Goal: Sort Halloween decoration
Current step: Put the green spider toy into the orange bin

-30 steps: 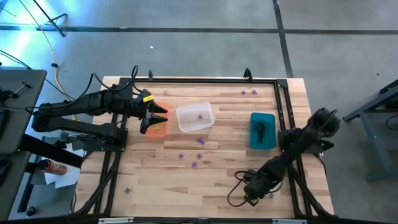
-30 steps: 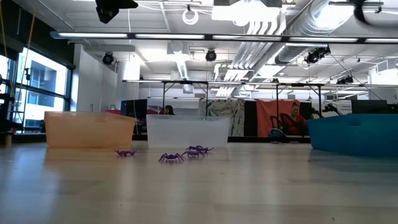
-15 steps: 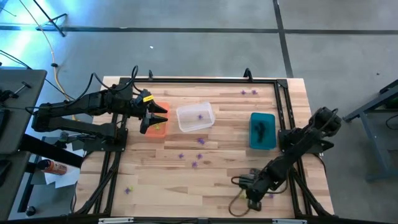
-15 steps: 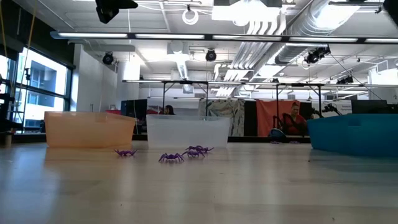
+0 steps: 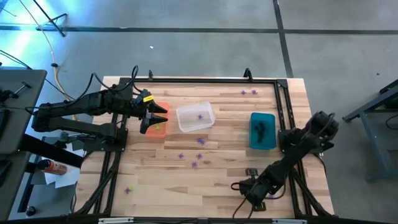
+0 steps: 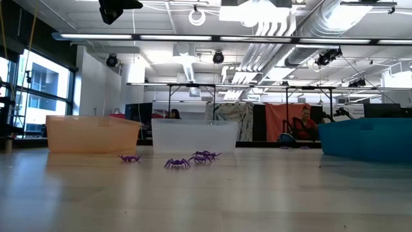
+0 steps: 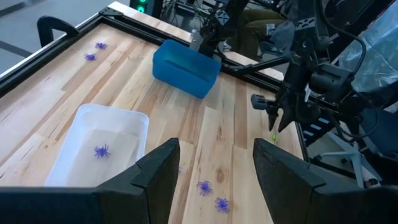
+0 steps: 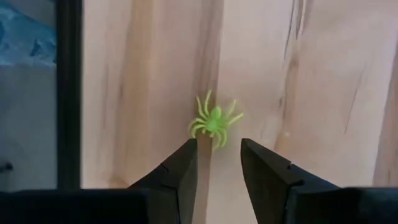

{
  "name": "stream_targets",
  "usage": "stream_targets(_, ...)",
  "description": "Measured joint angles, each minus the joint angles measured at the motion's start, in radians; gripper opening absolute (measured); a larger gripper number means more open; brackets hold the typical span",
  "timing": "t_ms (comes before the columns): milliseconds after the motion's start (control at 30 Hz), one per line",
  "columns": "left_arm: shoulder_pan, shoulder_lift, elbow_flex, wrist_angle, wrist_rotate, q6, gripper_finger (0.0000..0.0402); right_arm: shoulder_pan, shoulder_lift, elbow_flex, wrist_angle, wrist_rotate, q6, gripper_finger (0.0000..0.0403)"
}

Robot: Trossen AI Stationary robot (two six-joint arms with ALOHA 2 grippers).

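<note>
Right claw (image 8: 217,163) open, poised just short of green spider (image 8: 214,122) lying flat on table (image 8: 323,93), nothing held. Spider likely featherlight, thin flexible legs, skitters easily; best pinch across central body. Left claw (image 7: 214,168) open, waits over orange bin (image 5: 158,127).

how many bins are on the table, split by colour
orange bin: 1
clear bin: 1
teal bin: 1
total: 3
</note>
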Motion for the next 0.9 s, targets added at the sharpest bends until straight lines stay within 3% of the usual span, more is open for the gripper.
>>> stream_targets(467, 0.0, 0.0, 0.0, 0.001, -0.04, -0.026, 0.019, 0.009, 0.045, 0.002, 0.014, 0.038, -0.045, 0.0118)
stream_targets(900, 0.0, 0.0, 0.0, 0.0, -0.05, -0.026, 0.019, 0.01, 0.064, 0.002, 0.007, 0.109, -0.109, 0.0076)
